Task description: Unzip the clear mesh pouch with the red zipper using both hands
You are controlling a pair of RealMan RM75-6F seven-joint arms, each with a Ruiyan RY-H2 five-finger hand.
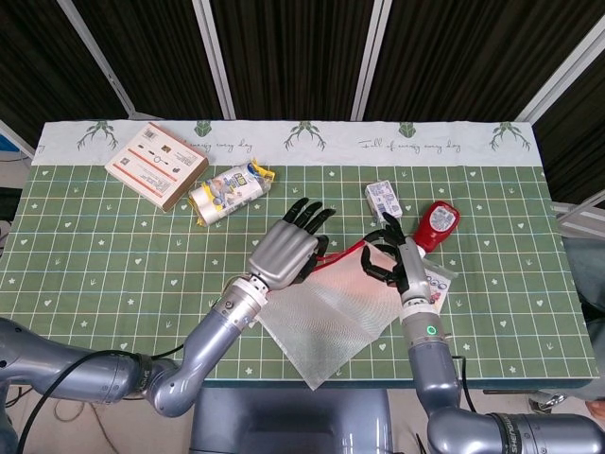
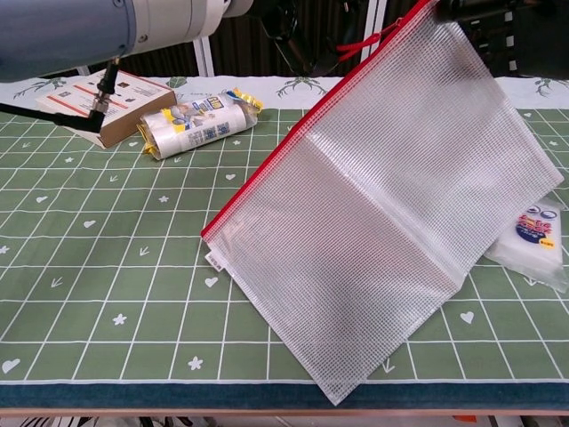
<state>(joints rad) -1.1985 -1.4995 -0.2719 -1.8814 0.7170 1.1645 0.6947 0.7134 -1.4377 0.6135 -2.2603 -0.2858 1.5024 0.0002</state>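
Mesh pouch (image 1: 336,307) slanting between left hand (image 1: 288,248) and right hand (image 1: 395,262)

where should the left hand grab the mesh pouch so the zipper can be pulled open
Probably the red zipper edge of the mesh pouch, at the pull cord near its upper end, coming from the robot's left. The pouch hangs tilted, its upper corner held up by the right hand, so that taped edge is the firmest part; the mesh body looks floppy. The left hand is already beside that edge.
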